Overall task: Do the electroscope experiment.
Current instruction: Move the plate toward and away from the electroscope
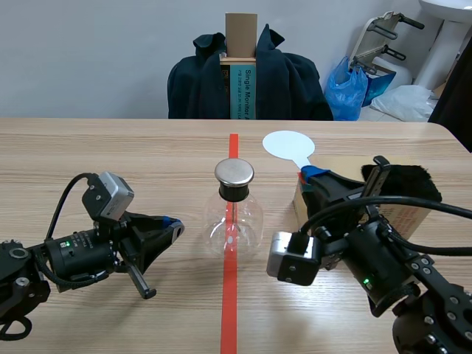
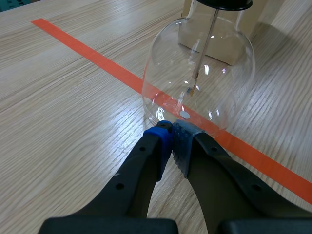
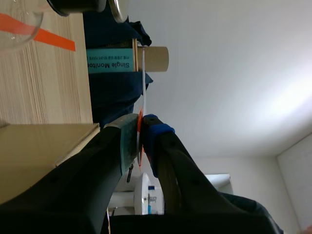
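- Two arms flank the flask (image 1: 234,214) on the tape line (image 1: 229,310) in the scene view; the right gripper (image 1: 311,175) holds a white paddle (image 1: 288,144) up beside its cap, not touching.
- Left wrist view: the left gripper (image 2: 171,134), fingers together and empty, lies just short of the flask.
- Right wrist view: fingers clamp the paddle edge-on.

My left wrist view cuts off the electroscope flask (image 2: 197,73) at its black cap (image 2: 225,4). My right wrist view shows the white paddle (image 3: 144,83) only edge-on, a thin line pinched in my right gripper (image 3: 140,127). In the scene view, my right arm (image 1: 398,273) hides much of the cardboard box (image 1: 407,218).
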Motion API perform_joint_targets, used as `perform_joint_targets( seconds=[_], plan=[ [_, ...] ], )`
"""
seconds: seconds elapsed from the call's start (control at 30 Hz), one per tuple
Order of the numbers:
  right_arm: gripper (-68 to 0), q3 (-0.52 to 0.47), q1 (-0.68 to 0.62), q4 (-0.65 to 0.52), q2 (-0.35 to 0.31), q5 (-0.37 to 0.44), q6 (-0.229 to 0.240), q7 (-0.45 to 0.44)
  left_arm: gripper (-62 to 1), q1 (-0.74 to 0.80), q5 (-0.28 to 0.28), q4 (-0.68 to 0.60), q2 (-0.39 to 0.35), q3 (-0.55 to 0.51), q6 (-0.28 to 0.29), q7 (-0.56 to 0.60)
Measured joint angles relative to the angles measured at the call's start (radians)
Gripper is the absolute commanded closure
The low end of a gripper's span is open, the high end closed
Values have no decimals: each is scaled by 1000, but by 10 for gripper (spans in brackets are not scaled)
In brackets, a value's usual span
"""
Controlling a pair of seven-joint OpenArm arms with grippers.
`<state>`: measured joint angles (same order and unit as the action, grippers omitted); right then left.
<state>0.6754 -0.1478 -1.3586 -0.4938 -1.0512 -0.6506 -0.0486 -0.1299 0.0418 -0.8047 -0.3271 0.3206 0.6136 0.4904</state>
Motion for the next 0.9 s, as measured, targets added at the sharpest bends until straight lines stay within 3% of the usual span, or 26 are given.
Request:
perform_joint_targets(
  seconds=[0.33, 0.9],
  plan=[
    [-8, 0, 0, 0, 0, 0, 0, 24, -28, 0, 0, 0, 0, 0, 0, 0],
    [-8, 0, 0, 0, 0, -49, 1, -275, -28, 0, 0, 0, 0, 0, 0, 0]
  ],
)
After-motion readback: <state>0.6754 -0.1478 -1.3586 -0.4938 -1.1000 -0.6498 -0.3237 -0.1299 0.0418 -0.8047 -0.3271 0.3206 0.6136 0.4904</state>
